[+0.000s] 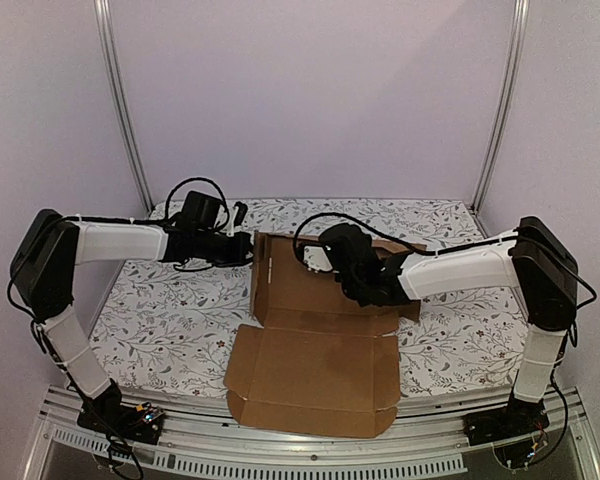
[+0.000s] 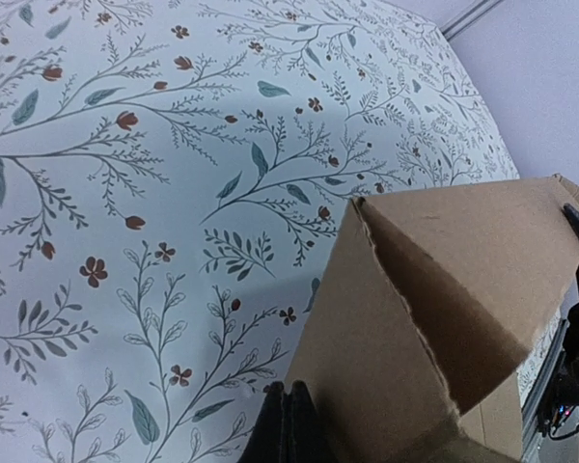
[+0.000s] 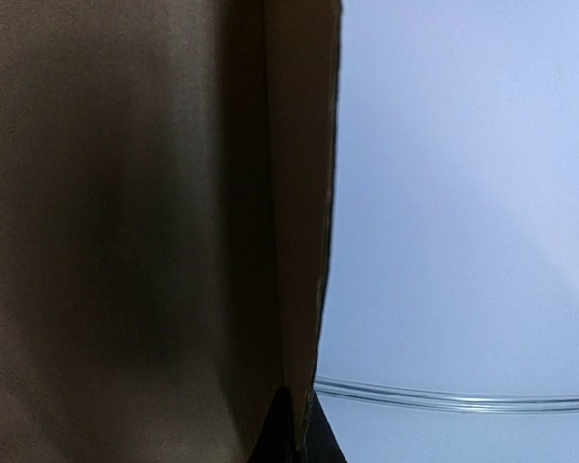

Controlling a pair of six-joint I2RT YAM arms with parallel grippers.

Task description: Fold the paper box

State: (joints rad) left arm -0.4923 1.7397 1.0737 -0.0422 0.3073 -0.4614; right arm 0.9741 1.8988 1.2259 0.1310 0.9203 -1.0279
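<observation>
**Far Panel of the Box Braced From Both Sides**

The white floral-print surface (image 1: 160, 320) carried the plain brown corrugated cardboard paper box (image 1: 315, 365) at its near middle. The box's near panels lay flat and its far panel stood raised. The left arm (image 1: 120, 242) reached to that panel's left edge and the right arm (image 1: 460, 270) to its right part, apparently to brace the fold. The left jaws and right jaws were clenched beside the cardboard; whether either pinched it could not be told.

Closed left pincer (image 2: 288, 426) beside the paper box (image 2: 444, 309).
</observation>
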